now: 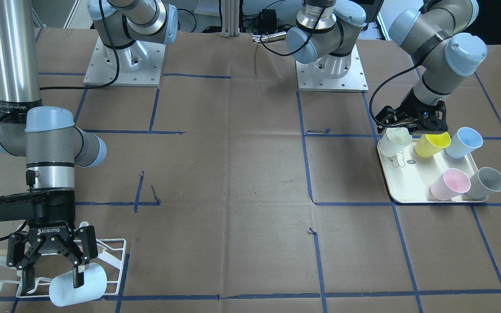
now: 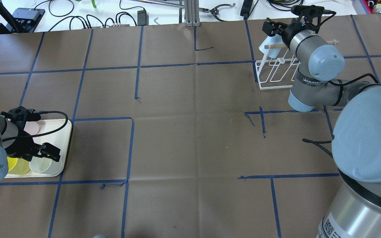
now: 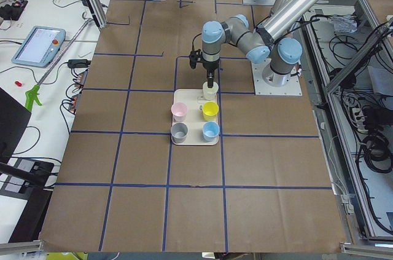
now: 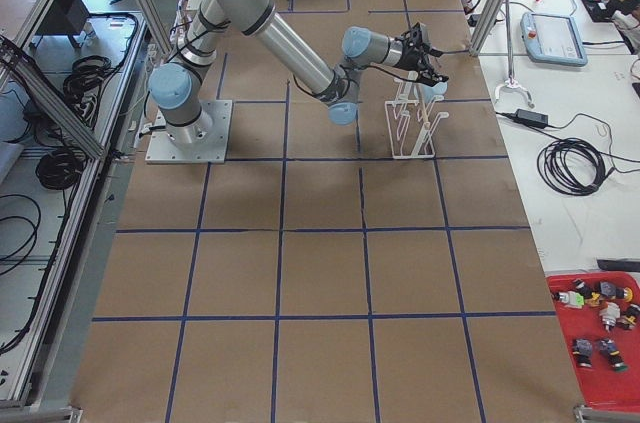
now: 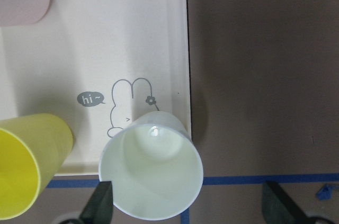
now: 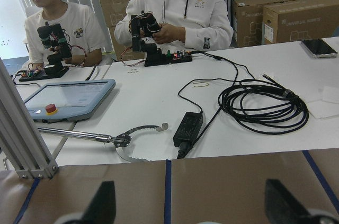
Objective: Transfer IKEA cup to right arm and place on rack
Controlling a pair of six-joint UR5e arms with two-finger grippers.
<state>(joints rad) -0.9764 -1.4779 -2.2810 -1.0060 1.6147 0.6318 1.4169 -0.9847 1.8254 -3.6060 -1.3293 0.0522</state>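
Two arms, two grippers, six cups, one rack, one tray. Clock directions read on the overhead view, with the robot at six.

At one o'clock: the rack (image 2: pixel 275 87), white wire, with one wooden dowel (image 2: pixel 272 46) across. At its eleven o'clock corner, one pale blue cup (image 1: pixel 88 282), lying tilted on the wires. Just above, at the end of the right arm (image 1: pixel 50 165), the right gripper (image 1: pixel 52 282): released, with fingers wide apart and nothing between them. One fingertip in front of the cup in the front-facing view; touching or not, cannot tell.

At eight o'clock: the tray (image 1: pixel 407 182), cream, with five cups, mouths up. Three along its six o'clock side: cream cup (image 1: pixel 396 141), yellow cup (image 1: pixel 432 144), sky-blue cup (image 1: pixel 464 142). Two along its twelve o'clock side: pink cup (image 1: pixel 450 184), grey cup (image 1: pixel 489 181). Over the cream cup, the left gripper (image 5: pixel 190 203): unclenched, grasping nothing, with the cup's rim between the fingertips, close to one and well clear of the other.
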